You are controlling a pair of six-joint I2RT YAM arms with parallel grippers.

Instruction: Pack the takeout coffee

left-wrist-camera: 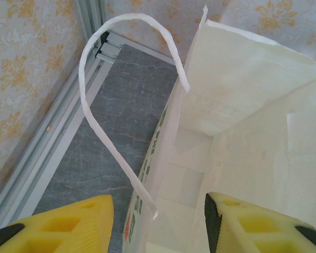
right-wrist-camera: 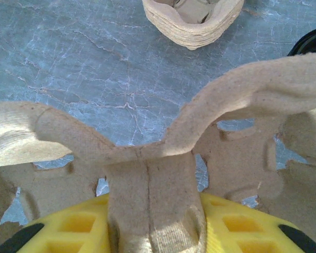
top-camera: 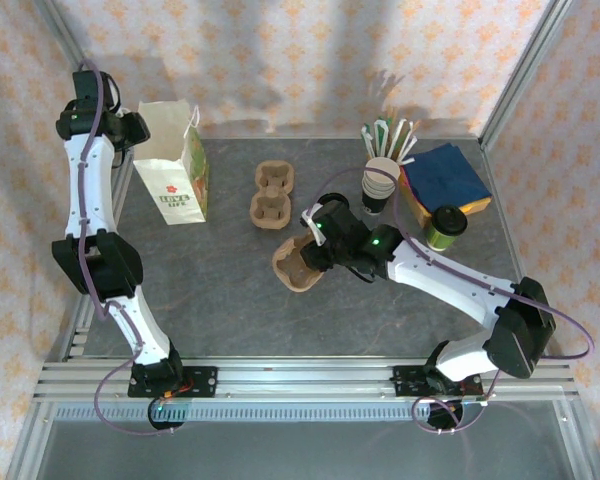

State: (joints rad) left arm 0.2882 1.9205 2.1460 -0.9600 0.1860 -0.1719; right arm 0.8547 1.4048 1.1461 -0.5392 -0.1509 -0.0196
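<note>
The takeout coffee (top-camera: 445, 226), a small yellow-green cup with a black lid, stands at the right of the table beside the napkins. The white paper bag (top-camera: 175, 165) stands open at the back left. My left gripper (top-camera: 140, 130) hovers at its rim. In the left wrist view this gripper (left-wrist-camera: 160, 216) is open, its yellow fingers (left-wrist-camera: 68, 221) straddling the bag's near wall (left-wrist-camera: 168, 158) without touching it. My right gripper (top-camera: 315, 250) is shut on the centre post of a brown pulp cup carrier (top-camera: 295, 265) at mid-table. The wrist view shows the post (right-wrist-camera: 147, 174) pinched in this gripper (right-wrist-camera: 155, 221).
A stack of pulp carriers (top-camera: 271, 195) lies behind the held one and also appears as the carrier stack (right-wrist-camera: 192, 21) ahead of the right wrist. A nested stack of cups (top-camera: 379, 185) with stirrers behind it and blue napkins (top-camera: 445, 175) stand at the back right. The bag's handle loop (left-wrist-camera: 95, 105) arches leftward.
</note>
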